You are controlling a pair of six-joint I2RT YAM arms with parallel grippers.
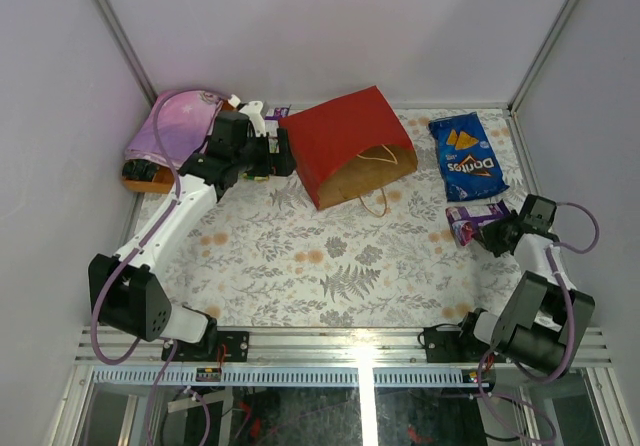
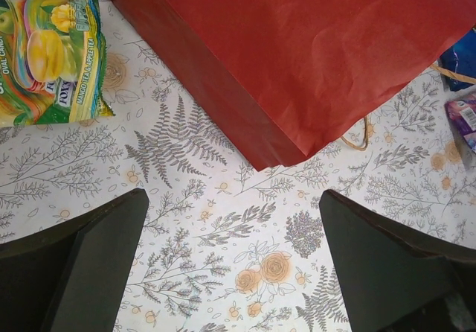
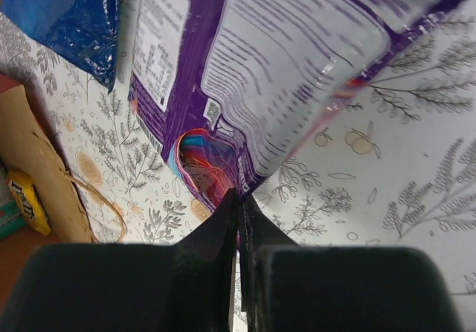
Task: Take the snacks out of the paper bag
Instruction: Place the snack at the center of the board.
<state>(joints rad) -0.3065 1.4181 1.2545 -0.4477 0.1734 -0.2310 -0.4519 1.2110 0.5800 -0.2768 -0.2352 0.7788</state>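
Red paper bag (image 1: 345, 146) is lying on its side, brown mouth gaping; left gripper (image 2: 234, 261) is hovering spread; right gripper (image 3: 239, 202) is pressing together at the glossy purple-white pack (image 3: 297, 79).

The paper bag (image 1: 345, 146) lies on its side at the far middle of the tabletop (image 1: 330, 266), mouth towards the near right, with a small packet (image 3: 22, 202) inside. To its right lies the Doritos bag (image 1: 467, 156). Just nearer than that is a snack pack (image 1: 468, 221), its near edge between the right gripper's (image 1: 490, 231) tips. The folded cloth (image 1: 175, 131) fills the far left corner. The left gripper (image 1: 278, 153) and a candy bag (image 2: 52, 56) lie between the cloth and the paper bag.
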